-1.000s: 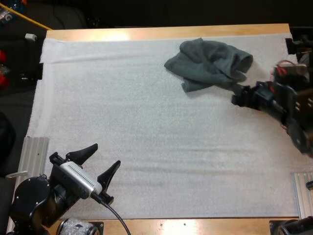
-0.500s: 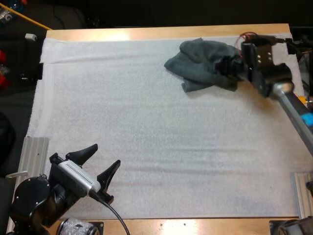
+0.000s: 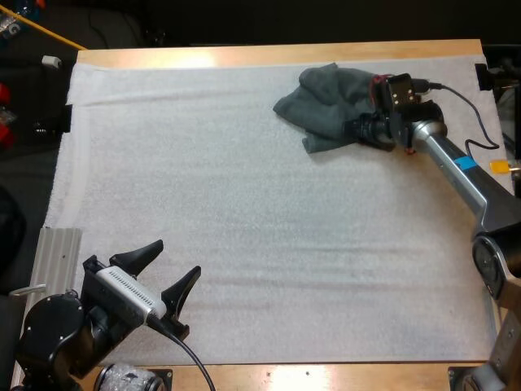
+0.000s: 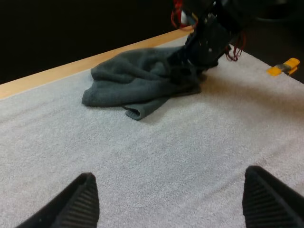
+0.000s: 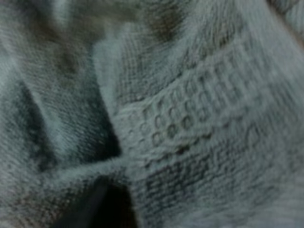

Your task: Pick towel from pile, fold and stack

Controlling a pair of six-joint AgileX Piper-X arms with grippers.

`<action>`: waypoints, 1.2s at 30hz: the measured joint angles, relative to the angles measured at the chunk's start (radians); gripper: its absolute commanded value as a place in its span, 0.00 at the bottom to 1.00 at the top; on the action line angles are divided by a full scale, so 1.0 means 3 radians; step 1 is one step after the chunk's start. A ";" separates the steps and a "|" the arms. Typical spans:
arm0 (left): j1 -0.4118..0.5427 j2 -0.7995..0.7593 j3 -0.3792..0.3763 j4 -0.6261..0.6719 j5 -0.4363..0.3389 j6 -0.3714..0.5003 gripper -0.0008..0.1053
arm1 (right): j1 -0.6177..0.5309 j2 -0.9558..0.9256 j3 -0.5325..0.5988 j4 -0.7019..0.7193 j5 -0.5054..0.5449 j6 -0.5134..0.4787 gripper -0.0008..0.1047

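A crumpled dark grey-green towel lies at the far right of the white mat. My right gripper is pushed into the towel's right side, its tip buried in the cloth. The right wrist view is pressed close against the towel's weave and a hem band. My left gripper hovers open over the mat's near left corner, holding nothing. From the left wrist view the towel lies far ahead by the table's edge, with the right gripper at its side, and my left gripper spread wide over bare mat.
The mat covers nearly the whole wooden table. Metal rails sit at the near left and near right edges. The right arm stretches diagonally over the mat's right side.
The right arm swung from the right edge up to the towel and then pushed its gripper leftward into the cloth. The left arm stayed still.
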 measured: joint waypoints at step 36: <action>0.0000 0.0000 0.0000 0.0000 0.0016 -0.0007 0.58 | 0.0000 -0.2900 0.0000 0.1466 -0.0088 -0.0709 0.01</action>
